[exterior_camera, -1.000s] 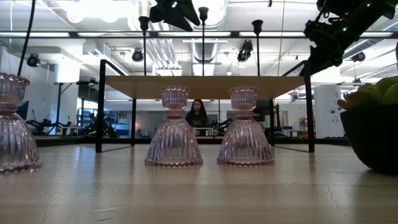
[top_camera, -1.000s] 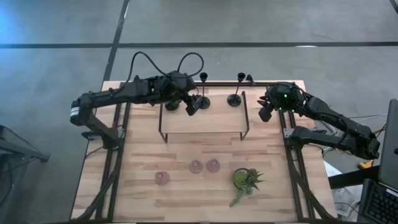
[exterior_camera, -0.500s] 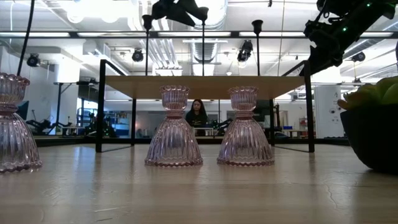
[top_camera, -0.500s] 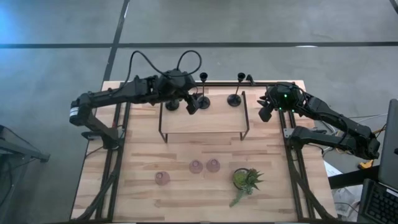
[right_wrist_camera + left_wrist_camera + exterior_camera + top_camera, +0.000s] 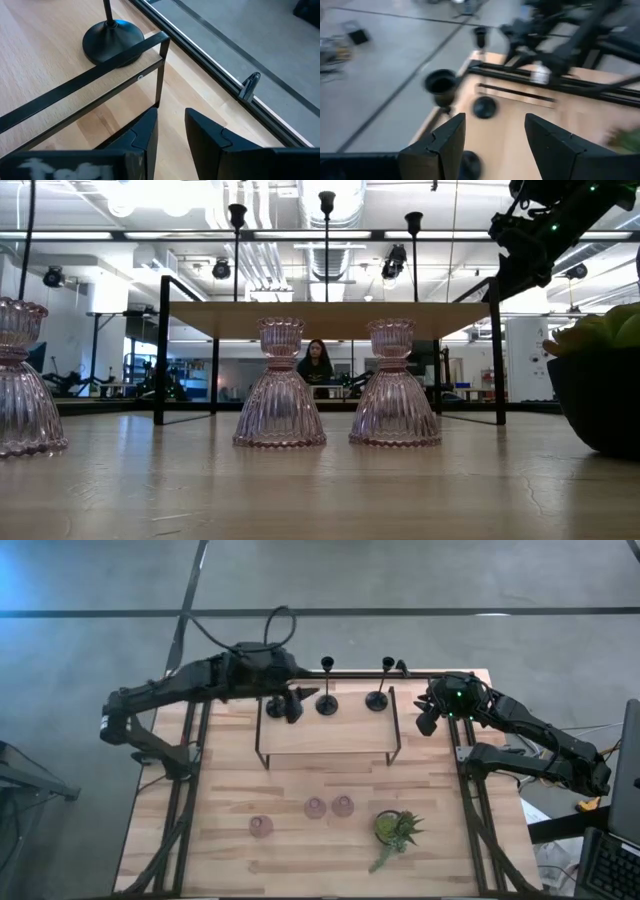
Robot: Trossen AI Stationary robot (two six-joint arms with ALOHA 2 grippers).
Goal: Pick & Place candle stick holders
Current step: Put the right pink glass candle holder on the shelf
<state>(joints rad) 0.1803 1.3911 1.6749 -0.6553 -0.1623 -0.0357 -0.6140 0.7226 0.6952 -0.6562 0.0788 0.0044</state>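
High view: three black candle stick holders (image 5: 326, 700) stand upright on the raised shelf (image 5: 325, 735). Left claw (image 5: 293, 702) hovers open beside them; right claw (image 5: 427, 718), slightly parted, waits at the surface's edge.

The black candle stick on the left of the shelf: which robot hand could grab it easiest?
Probably the left hand. It hangs open right beside that black candle stick on the raised shelf, while the right hand waits past the shelf's other end, with two more sticks in between.

table (image 5: 220, 790), shelf (image 5: 325, 735), 3 pink holders (image 5: 315, 807), plant (image 5: 393, 828)
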